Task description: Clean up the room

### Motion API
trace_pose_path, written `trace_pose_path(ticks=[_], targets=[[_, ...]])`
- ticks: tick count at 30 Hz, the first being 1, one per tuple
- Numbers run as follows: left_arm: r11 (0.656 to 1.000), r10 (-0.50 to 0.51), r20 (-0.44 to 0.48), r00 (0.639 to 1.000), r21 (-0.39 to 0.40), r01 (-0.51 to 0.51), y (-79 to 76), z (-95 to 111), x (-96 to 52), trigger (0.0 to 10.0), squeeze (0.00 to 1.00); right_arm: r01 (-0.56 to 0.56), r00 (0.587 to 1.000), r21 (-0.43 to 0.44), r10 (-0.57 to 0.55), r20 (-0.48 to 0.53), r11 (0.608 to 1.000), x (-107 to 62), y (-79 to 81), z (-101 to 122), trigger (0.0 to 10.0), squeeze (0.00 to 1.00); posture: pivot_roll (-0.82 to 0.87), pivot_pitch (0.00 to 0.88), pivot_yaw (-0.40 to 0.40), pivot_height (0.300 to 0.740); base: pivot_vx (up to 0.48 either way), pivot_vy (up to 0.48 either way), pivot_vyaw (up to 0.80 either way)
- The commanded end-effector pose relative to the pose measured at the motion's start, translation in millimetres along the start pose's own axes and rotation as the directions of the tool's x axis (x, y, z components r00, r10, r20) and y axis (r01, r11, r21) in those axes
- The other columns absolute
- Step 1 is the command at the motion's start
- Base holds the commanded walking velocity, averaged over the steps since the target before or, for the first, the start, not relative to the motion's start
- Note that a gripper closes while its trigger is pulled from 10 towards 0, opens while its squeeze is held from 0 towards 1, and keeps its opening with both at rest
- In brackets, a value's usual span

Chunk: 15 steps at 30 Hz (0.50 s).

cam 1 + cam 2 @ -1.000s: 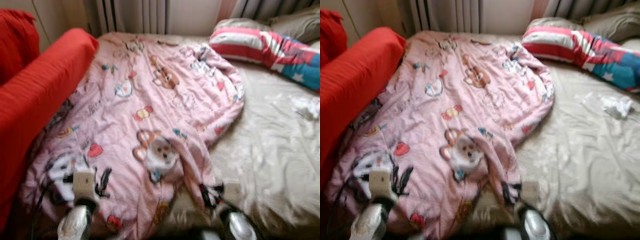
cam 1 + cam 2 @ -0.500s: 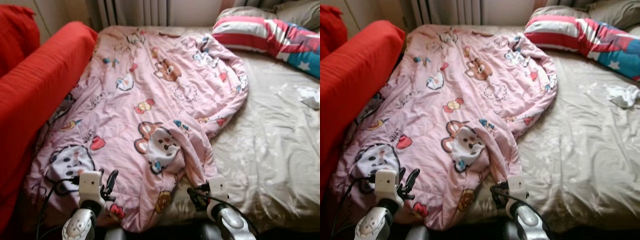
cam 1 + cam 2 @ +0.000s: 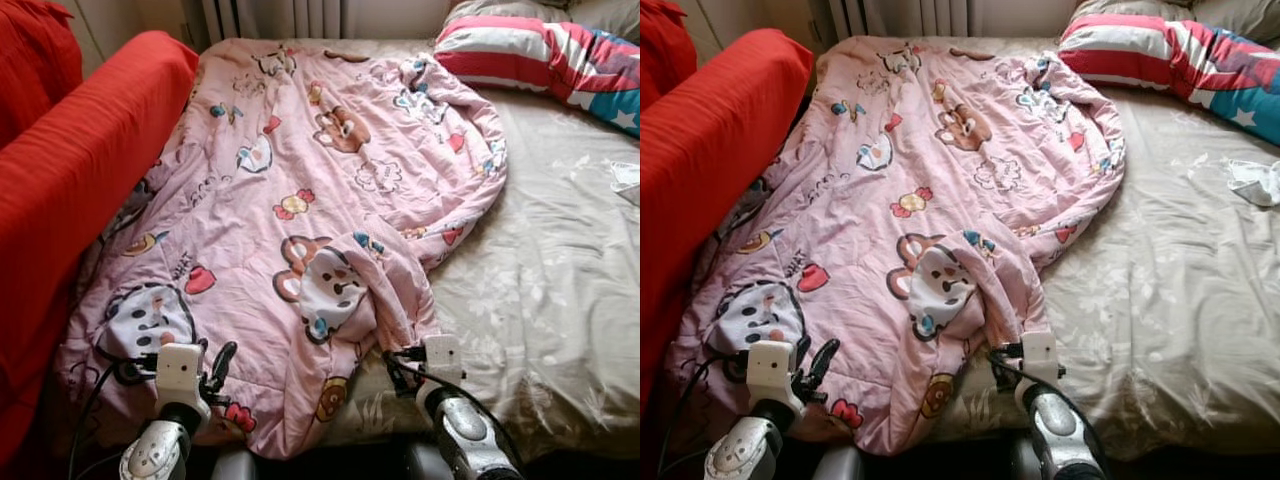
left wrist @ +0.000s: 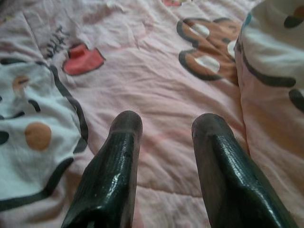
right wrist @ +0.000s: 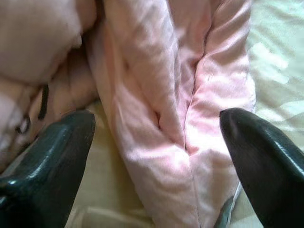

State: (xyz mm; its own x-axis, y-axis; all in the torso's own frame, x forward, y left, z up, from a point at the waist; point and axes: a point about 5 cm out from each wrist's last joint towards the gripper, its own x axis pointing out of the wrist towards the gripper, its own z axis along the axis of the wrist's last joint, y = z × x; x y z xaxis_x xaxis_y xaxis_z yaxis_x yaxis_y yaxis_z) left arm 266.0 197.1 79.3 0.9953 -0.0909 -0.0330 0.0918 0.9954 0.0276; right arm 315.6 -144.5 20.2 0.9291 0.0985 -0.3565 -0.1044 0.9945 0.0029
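Since the earlier frames, both grippers had come forward to the near edge of the blanket, and the camera had tilted down, so that the whole scene sat higher and sharper in the head views.

The bed (image 3: 560,300), covered by a beige sheet with a faint flower pattern, took most of the picture. On its left half lay the pink blanket (image 3: 300,180), printed with cartoon animals and hearts, spread from the far end down to the near edge, where one fold (image 3: 385,290) was bunched up and lay on the sheet. A red sofa (image 3: 70,190) stood along the left side, touching the blanket's edge. At the far right corner lay a striped pillow (image 3: 540,50) in red, white and blue, with a grey pillow (image 3: 1230,12) behind it. A small crumpled white thing (image 3: 1255,180) rested on the sheet near the right edge; I could not tell what it was.

The left gripper (image 4: 164,130) hovered just over the blanket near a red heart, with its fingers (image 4: 121,156) parted a little and nothing between them. The right gripper (image 5: 156,123) was spread wide at the bunched fold of the blanket, one finger on each side of it, but not closed on the cloth.
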Motion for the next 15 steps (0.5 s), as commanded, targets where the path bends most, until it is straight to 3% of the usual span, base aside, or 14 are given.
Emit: trace_pose_path(ticks=[1, 11, 12, 13, 14, 15], targets=[[1.0, 0.0, -0.014, 1.0, 0.006, 0.0, 1.5, -1.2, -5.2, 10.0, 0.0, 0.014, 0.996, -0.029, -0.016, -0.088, 0.999, -5.7, -0.3, -18.7, 10.0, 0.0, 0.08, 0.297, 0.019, 0.6, 0.0, 0.0, 0.0], [1.0, 0.004, -0.028, 1.0, 0.007, -0.004, 2.2, -2.7, -9.2, 10.0, 0.0, 0.02, 0.989, -0.055, -0.027, -0.146, 0.998, -8.0, 1.1, -27.9, 10.0, 0.0, 0.1, 0.305, 0.019, 0.6, 0.0, 0.0, 0.0], [1.0, 0.007, -0.029, 1.0, 0.007, -0.007, 3.0, -2.9, -9.8, 10.0, 0.0, 0.023, 0.989, -0.053, -0.03, -0.142, 0.998, -7.1, 0.8, -25.8, 7.9, 0.0, 0.1, 0.305, 0.019, 0.6, 0.0, 0.0, 0.0], [1.0, 0.008, -0.03, 1.0, 0.007, -0.008, 3.2, -3.0, -9.9, 10.0, 0.0, 0.024, 0.99, -0.052, -0.031, -0.141, 0.998, -6.8, 0.7, -25.3, 7.9, 0.0, 0.1, 0.305, 0.019, 0.6, 0.0, 0.0, 0.0], [1.0, 0.008, -0.03, 1.0, 0.007, -0.008, 3.4, -3.0, -9.9, 10.0, 0.0, 0.024, 0.99, -0.053, -0.031, -0.14, 0.998, -6.6, 0.8, -24.9, 6.2, 0.0, 0.09, 0.304, 0.019, 0.6, 0.0, 0.0, 0.0], [1.0, 0.009, -0.032, 0.999, 0.007, -0.009, 3.6, -3.2, -9.9, 10.0, 0.0, 0.021, 0.991, -0.058, -0.028, -0.134, 0.998, -6.0, 1.1, -23.4, 0.7, 0.0, 0.09, 0.301, 0.019, 0.6, 0.0, 0.0, 0.0]])
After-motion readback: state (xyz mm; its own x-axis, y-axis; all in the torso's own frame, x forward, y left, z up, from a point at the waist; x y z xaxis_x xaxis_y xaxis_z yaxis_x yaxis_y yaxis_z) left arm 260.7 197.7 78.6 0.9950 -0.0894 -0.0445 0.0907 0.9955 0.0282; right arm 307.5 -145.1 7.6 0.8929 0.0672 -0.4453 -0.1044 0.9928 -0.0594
